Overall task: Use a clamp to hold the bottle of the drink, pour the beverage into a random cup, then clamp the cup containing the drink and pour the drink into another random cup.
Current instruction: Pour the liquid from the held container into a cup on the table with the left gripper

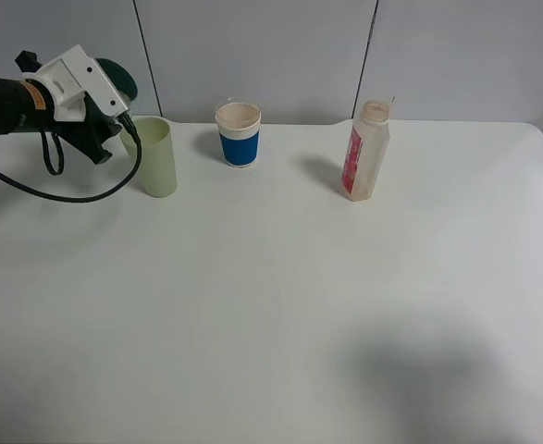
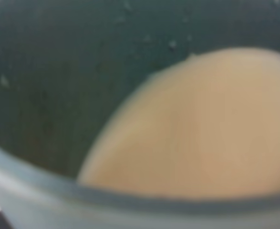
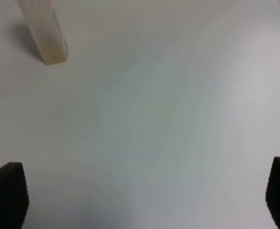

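Note:
My left gripper [image 1: 112,113] is shut on a dark green cup [image 1: 120,80], held tilted just above and beside the rim of a pale green cup [image 1: 156,155] at the back left. The left wrist view is filled by the dark cup's inside [image 2: 58,71] with beige drink [image 2: 202,129] lying against its wall. A paper cup with a blue sleeve [image 1: 239,134] stands upright at the back middle. The uncapped bottle [image 1: 365,153] [image 3: 44,33] stands at the back right. My right gripper [image 3: 143,191] is open over bare table, away from the bottle.
The white table [image 1: 271,305] stretches wide in front of the cups and bottle. A grey panelled wall [image 1: 262,46] runs behind them. A black cable [image 1: 58,190] loops under the left arm.

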You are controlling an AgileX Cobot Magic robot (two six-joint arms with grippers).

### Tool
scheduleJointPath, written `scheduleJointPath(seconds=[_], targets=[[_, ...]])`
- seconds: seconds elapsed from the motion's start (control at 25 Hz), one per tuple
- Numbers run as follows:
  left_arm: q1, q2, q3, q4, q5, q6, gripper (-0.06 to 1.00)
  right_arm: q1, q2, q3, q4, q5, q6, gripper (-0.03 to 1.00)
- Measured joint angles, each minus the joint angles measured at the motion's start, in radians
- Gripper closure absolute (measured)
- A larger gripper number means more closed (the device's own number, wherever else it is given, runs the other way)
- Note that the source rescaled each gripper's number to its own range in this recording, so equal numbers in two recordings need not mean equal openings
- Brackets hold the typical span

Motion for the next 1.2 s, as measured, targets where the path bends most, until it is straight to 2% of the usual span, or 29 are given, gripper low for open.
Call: scheduleJointPath(seconds=[0.6, 1.2], targets=[[0.000, 0.000, 0.000, 0.084, 0.001, 0.018, 0.94, 0.000, 0.000, 0.000, 0.000, 0.000, 0.000, -0.03], [0.000, 0.000, 0.000, 0.099, 0.009, 0.135, 0.94, 0.000, 0.000, 0.000, 0.000, 0.000, 0.000, -0.03]])
